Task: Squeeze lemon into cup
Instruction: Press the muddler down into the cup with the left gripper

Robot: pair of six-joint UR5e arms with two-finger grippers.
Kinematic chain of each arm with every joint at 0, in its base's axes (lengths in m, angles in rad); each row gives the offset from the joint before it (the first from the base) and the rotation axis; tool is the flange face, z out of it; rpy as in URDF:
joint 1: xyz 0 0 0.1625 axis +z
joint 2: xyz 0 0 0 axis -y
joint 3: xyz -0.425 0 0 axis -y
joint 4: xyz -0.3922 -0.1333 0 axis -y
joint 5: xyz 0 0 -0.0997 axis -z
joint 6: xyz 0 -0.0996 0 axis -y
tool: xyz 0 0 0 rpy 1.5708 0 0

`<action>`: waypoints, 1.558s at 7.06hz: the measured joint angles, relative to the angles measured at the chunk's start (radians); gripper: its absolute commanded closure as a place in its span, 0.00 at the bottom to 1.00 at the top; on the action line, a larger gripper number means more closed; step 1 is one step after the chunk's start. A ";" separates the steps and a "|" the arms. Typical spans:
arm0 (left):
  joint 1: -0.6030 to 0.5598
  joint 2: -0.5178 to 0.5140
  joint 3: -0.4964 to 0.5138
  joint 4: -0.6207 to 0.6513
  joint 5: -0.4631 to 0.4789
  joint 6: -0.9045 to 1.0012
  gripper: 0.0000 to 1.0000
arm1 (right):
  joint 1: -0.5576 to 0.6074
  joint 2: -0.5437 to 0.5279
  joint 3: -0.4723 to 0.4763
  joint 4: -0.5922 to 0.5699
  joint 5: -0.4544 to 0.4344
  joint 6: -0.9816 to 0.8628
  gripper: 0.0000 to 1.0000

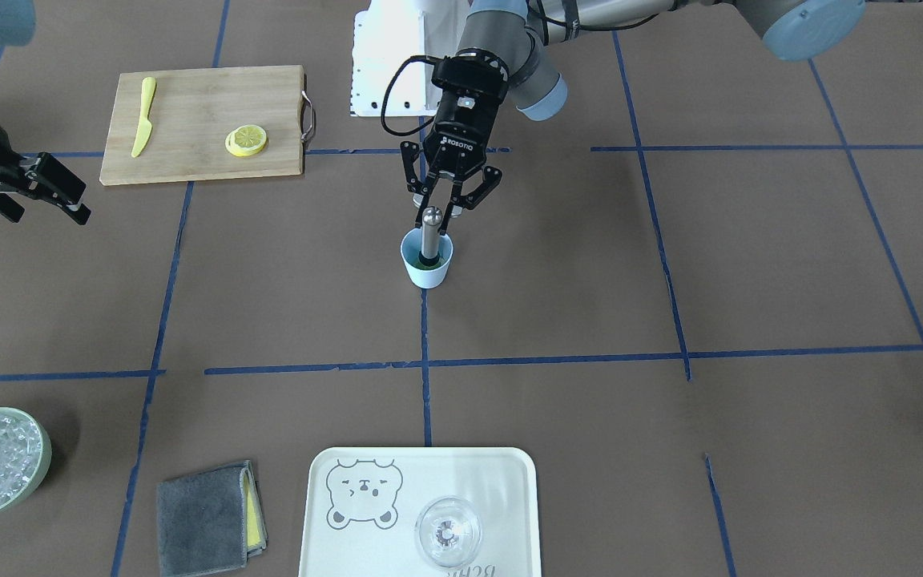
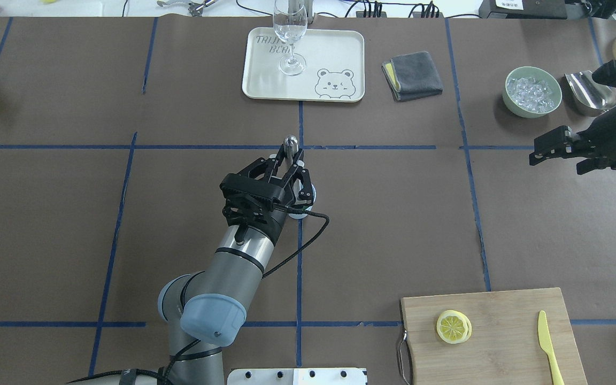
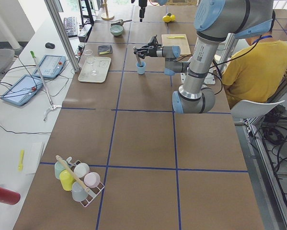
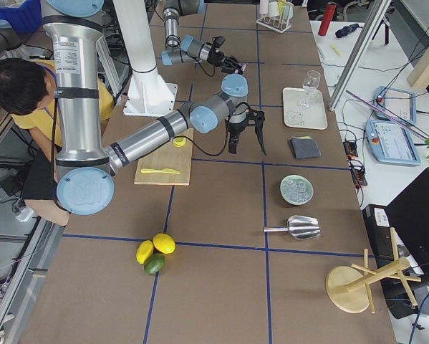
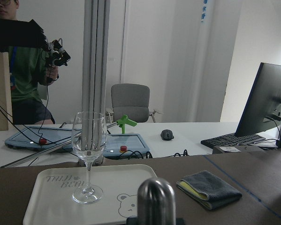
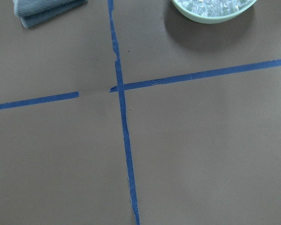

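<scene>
the lemon (image 1: 246,140) lies flat on the cutting board (image 1: 189,104), upper left of the front view, well apart from the cup (image 1: 428,271) at centre. the right gripper (image 1: 51,215), spread open and empty at the left edge, seems better placed to reach it. the left gripper (image 1: 439,210) is clamped on a metal muddler (image 1: 430,232) standing in the cup.

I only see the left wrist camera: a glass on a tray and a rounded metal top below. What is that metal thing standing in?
Observer: The metal rod stands in the pale blue cup, left claw closed around it.
Operator: Where's the lemon?
Observer: The lemon slices lie on the cutting board, away from the cup.
Operator: Right claw?
Observer: The right claw is open, holding nothing, beside the board.
</scene>
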 measured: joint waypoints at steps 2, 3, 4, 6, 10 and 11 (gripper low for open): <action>0.006 -0.001 0.009 0.000 0.000 -0.001 1.00 | 0.000 0.000 -0.001 0.000 0.001 0.000 0.00; 0.010 -0.002 0.011 0.000 0.000 -0.001 1.00 | 0.000 0.001 -0.001 0.000 0.001 0.000 0.00; 0.013 -0.002 0.011 0.000 0.000 -0.001 1.00 | 0.000 0.001 0.000 0.000 0.001 0.000 0.00; 0.014 -0.001 0.007 0.000 0.000 0.000 1.00 | 0.001 0.001 0.001 0.000 0.001 0.000 0.00; 0.013 -0.011 -0.208 0.022 -0.009 0.115 1.00 | 0.001 0.005 0.002 0.000 0.003 0.000 0.00; 0.014 -0.006 -0.245 0.060 -0.009 0.137 1.00 | 0.001 0.007 0.000 0.000 0.003 0.000 0.00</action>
